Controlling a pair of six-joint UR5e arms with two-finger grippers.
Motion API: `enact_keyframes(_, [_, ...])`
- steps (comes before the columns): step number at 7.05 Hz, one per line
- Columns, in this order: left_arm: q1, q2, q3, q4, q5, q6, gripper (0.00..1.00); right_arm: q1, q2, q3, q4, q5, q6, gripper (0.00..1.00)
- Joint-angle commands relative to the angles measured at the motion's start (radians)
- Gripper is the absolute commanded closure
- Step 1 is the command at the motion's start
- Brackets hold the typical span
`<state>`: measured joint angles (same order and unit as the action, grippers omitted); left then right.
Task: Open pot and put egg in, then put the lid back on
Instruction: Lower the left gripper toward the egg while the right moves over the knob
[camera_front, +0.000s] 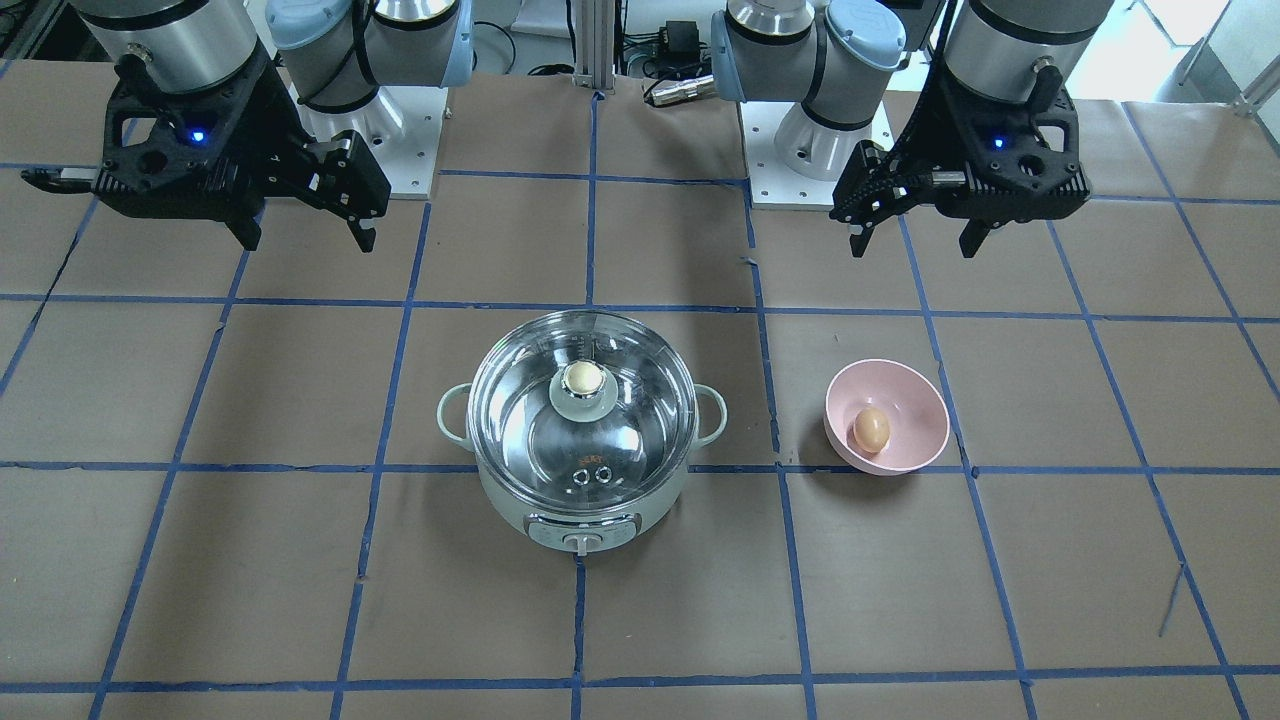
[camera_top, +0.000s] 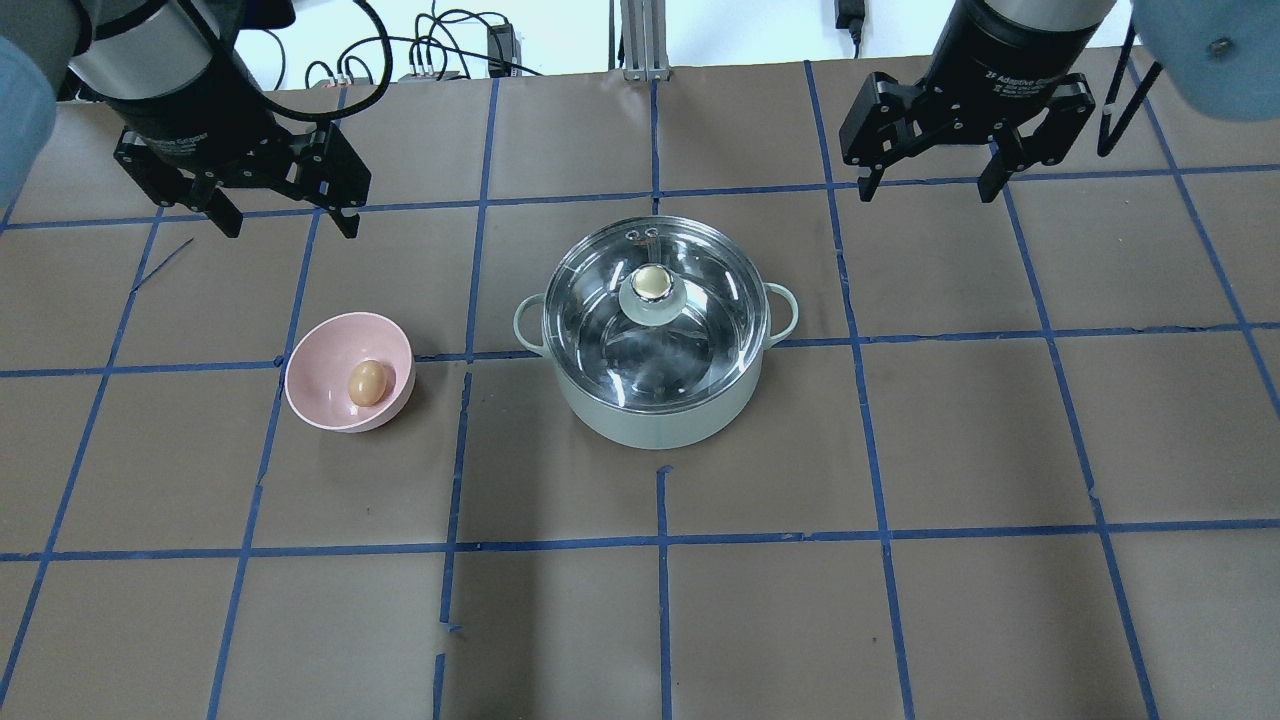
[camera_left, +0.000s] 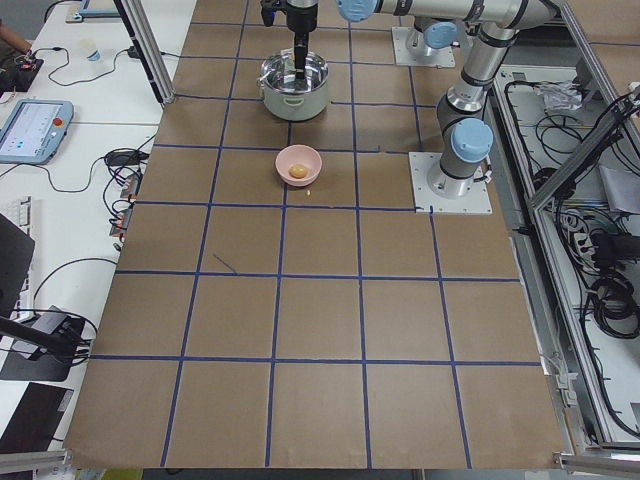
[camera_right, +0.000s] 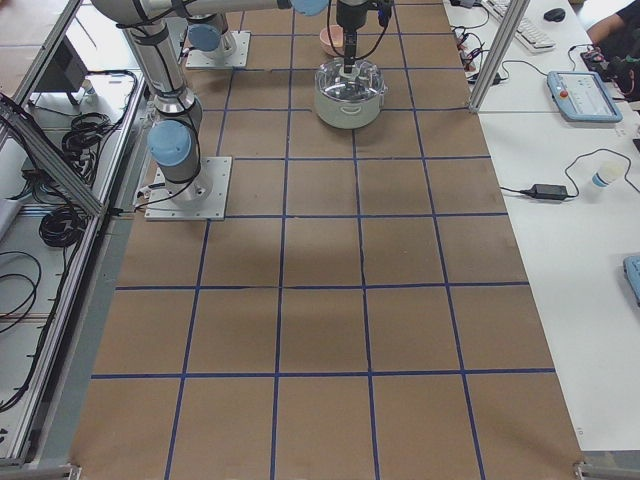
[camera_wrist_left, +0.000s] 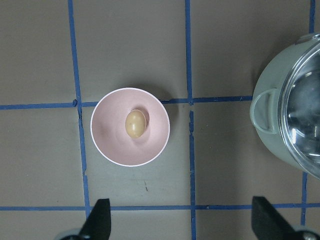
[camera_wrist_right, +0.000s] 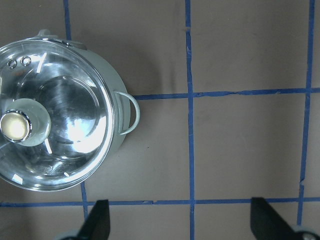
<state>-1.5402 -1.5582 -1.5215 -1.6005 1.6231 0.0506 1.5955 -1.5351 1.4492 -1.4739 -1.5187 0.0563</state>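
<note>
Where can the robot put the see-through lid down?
On the bare brown table to the robot's right of the round mint-green pot, or in front of its control knob. Tightest spot: between pot and round pink bowl.

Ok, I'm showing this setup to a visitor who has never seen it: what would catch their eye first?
Probably the mint-green pot in the middle of the table, with its clear glass lid on. On the robot's left, a pink bowl holds the brown egg. The left gripper and right gripper hang open above the table, one on each side, holding nothing.
</note>
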Motion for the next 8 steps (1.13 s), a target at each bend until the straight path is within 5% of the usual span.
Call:
enact_keyframes(1, [-0.001,0.003,0.0,-0.001,0.001,-0.003,0.0,0.0,-0.013,-0.006,0.023,-0.009,-0.006,0.0])
enact_keyframes(5, [0.006,0.012,-0.012,-0.013,0.001,0.011,0.0,-0.003,-0.013,0.016,0.015,-0.009,-0.007,0.0])
enact_keyframes(8, [0.114,0.006,-0.147,0.048,-0.012,0.094,0.0,0.009,-0.007,0.053,-0.017,-0.005,0.003,0.01])
